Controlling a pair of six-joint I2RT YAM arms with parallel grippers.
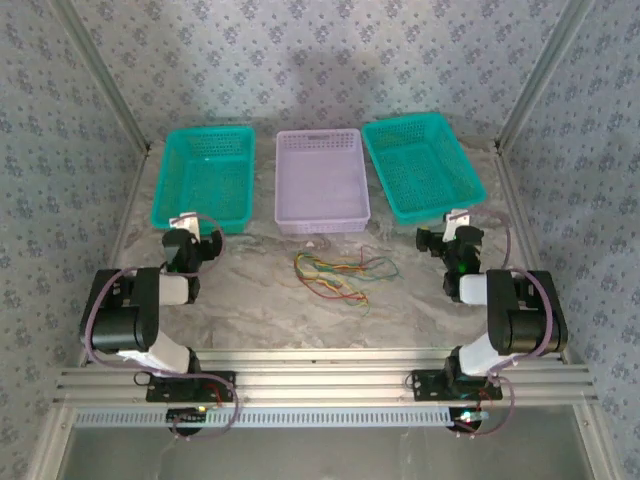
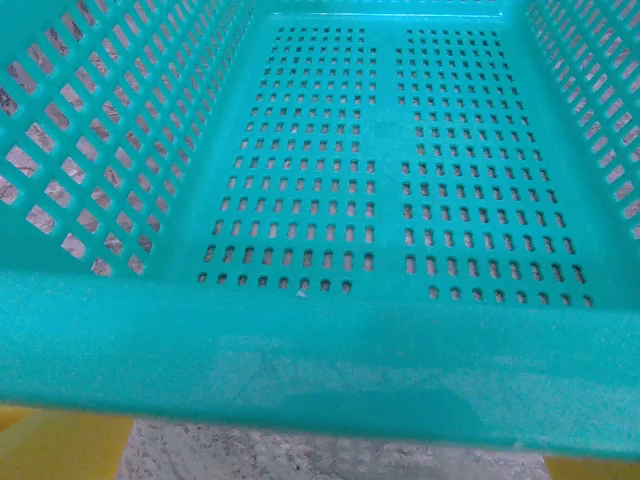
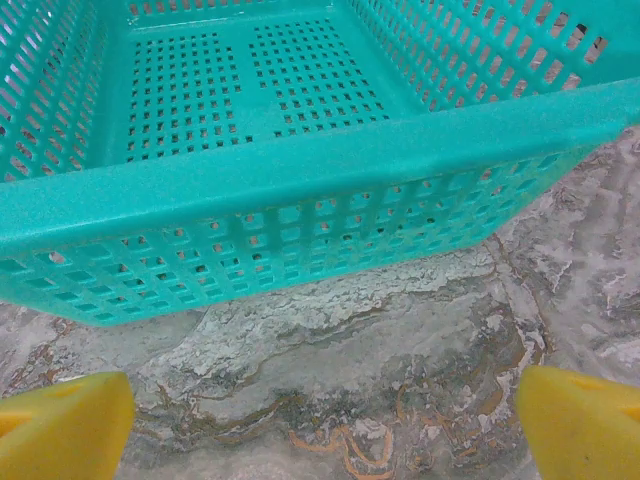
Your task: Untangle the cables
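Seen from above, one loose tangle of cables (image 1: 335,272) is lying on the marbled table (image 1: 260,310) at the centre of the frame. It is sitting just below the lavender basket (image 1: 280,185) and well apart from both arms. Yellow, dark green and red strands are looping over one another, too fine to count singly.

Three baskets are sitting in a row across the upper half: the left teal basket (image 1: 160,195), the lavender one in the middle, and the right teal basket (image 1: 440,207).

The left gripper (image 1: 185,225) is hovering at centre left, facing its teal basket. In its wrist view the yellow fingers (image 2: 60,445) are sitting at the bottom corners, spread wide and holding nothing. The right gripper (image 1: 458,222) is hovering at centre right. Its yellow fingers (image 3: 60,430) are likewise far apart over bare table.

The wires are looking very light, thin and limp, so pulling one will probably drag the whole bundle. The best hold seems to be a free end or an outer loop at the bundle's edge, with the other claw pinning the rest.
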